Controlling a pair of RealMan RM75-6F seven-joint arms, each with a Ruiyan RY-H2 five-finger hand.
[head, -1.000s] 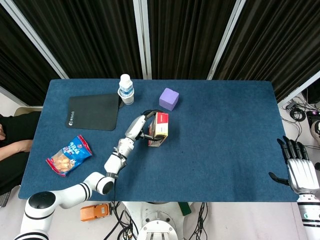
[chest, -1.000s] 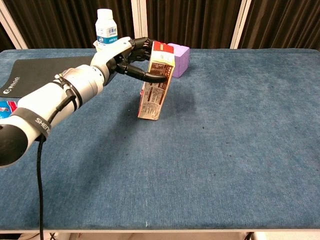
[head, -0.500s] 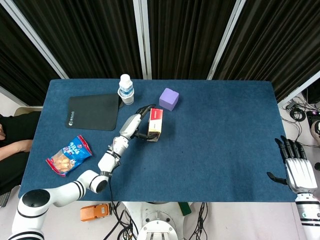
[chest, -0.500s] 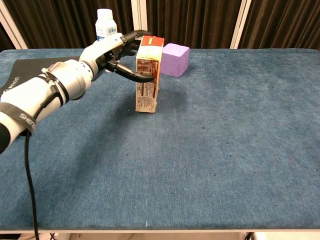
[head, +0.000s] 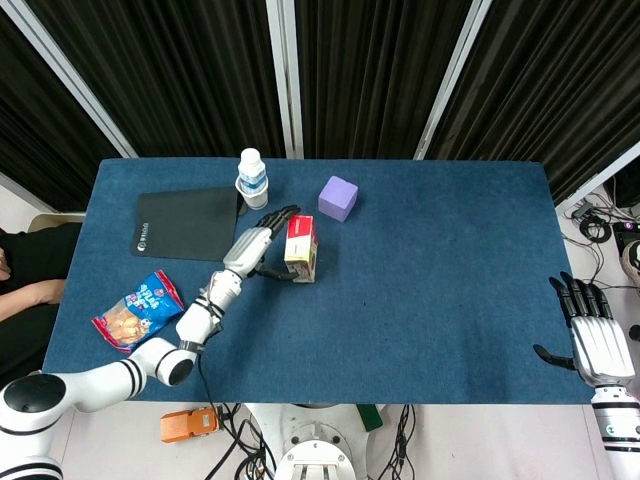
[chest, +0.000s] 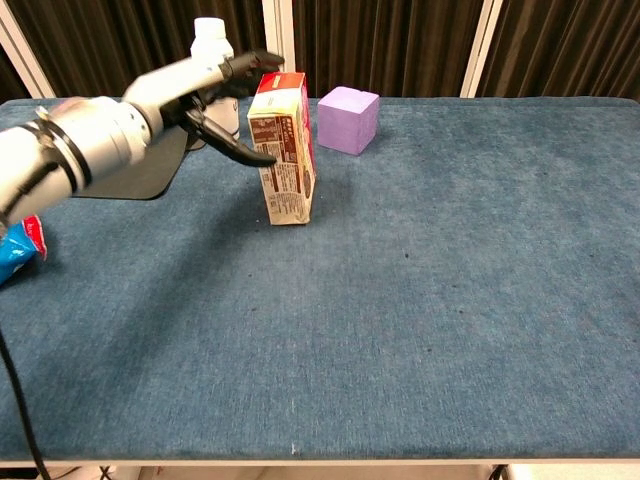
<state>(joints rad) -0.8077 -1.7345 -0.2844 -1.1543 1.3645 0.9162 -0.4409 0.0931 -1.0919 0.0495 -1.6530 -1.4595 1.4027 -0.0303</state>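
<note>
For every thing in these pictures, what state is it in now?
carton: upright on the table.
left robot hand: fingers spread beside the carton; contact unclear.
right robot hand: fingers apart, holding nothing.
bottle: upright, cap on.
purple block: resting alone.
snack bag: lying flat.
black mat: lying flat.

You are looking down on a blue-clothed counter (head: 450, 260) standing before black pleated curtains (head: 370, 70) crossed by pale metal struts (head: 282, 75), with cables (head: 600, 225) lying on the light floor.
</note>
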